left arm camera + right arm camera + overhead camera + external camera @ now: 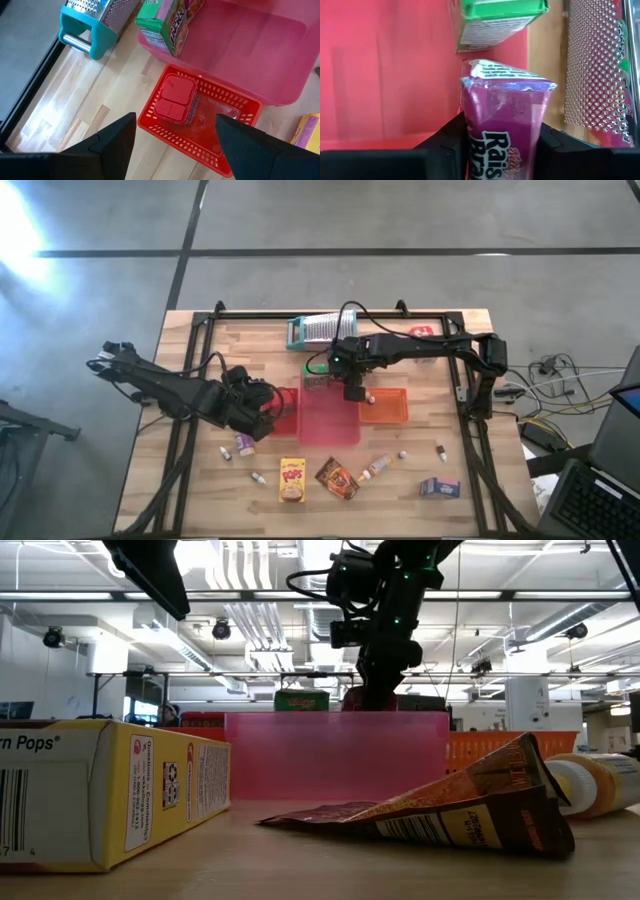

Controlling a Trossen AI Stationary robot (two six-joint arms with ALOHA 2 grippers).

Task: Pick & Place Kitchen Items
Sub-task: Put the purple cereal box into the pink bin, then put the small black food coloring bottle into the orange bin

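Observation:
My right gripper hangs over the pink bin, shut on a purple cereal box. A green box stands in the bin's far part. My left gripper waits open above the red basket, where a red box lies. Near the front edge lie a yellow box, a brown packet, a small bottle, a blue-purple box and small jars. My right gripper pinches the purple box by its two narrow sides between its two fingers. It comes from above, pointing steeply down. The box hangs upright below the fingers, its far end toward the bin floor; whether it touches the floor does not show.
An orange basket sits right of the pink bin. A silver grater with a teal frame lies at the far edge. A black frame runs around the tabletop. Bare wood lies at the front left.

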